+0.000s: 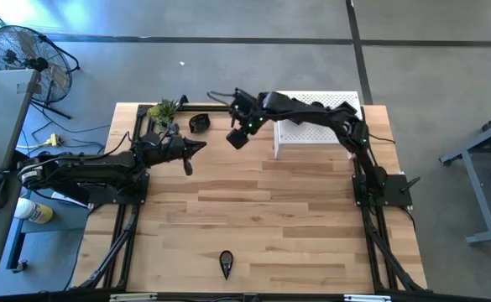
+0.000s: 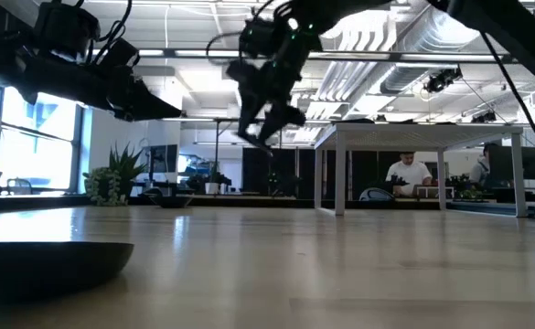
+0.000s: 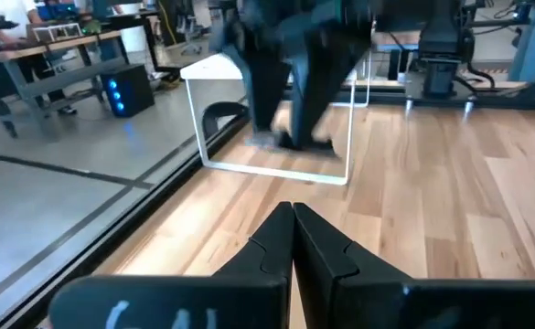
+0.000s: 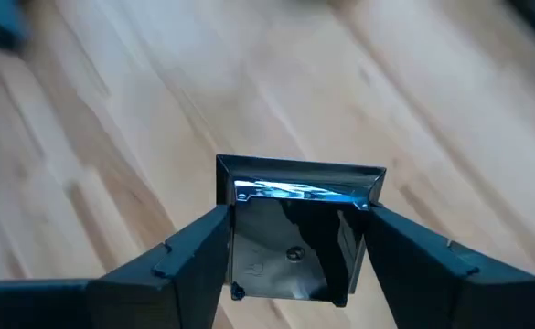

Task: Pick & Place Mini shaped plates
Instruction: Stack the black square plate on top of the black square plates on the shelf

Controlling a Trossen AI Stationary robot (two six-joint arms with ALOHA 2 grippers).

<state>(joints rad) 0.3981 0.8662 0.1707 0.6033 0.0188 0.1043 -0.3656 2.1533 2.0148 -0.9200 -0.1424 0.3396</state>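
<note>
Though gripped, glossy square plate

Open-plan lab: exposed ducts, workbenches.

wide bare wood is lying open across the table middle & front; only a teardrop plate is sitting near the front edge. back strip is getting crowded: plant, a dark plate, white platform. right gripper, clamping a square plate, is hanging btwn them; left gripper, fingers together, is pointing in just beside.
</note>
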